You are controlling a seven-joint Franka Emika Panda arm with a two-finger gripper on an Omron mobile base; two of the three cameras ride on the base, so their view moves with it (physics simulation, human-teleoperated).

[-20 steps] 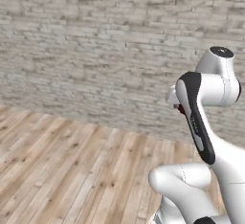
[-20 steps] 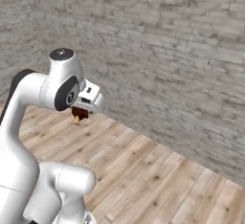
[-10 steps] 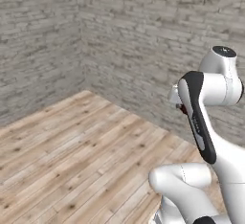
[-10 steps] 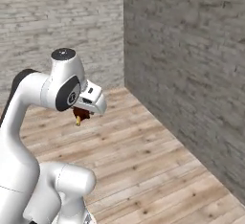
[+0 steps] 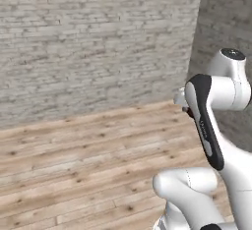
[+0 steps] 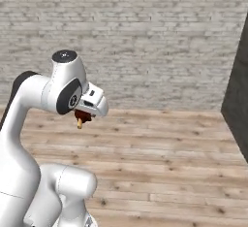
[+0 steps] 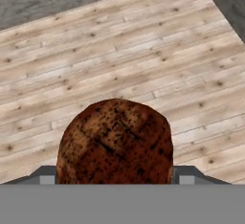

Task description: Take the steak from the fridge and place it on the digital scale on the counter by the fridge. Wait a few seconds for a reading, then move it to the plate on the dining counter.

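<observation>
Hand view: steak [image 7: 115,141] in gripper [image 7: 114,175]

Both base views face a brick wall [image 5: 88,42] across wooden floor [image 6: 169,163]; hand view looks down close

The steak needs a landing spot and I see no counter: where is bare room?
Only wooden floor lies bare, bordered by the brick wall and a dark wall. The gripper holds the steak above it. Nothing is crowded.
</observation>
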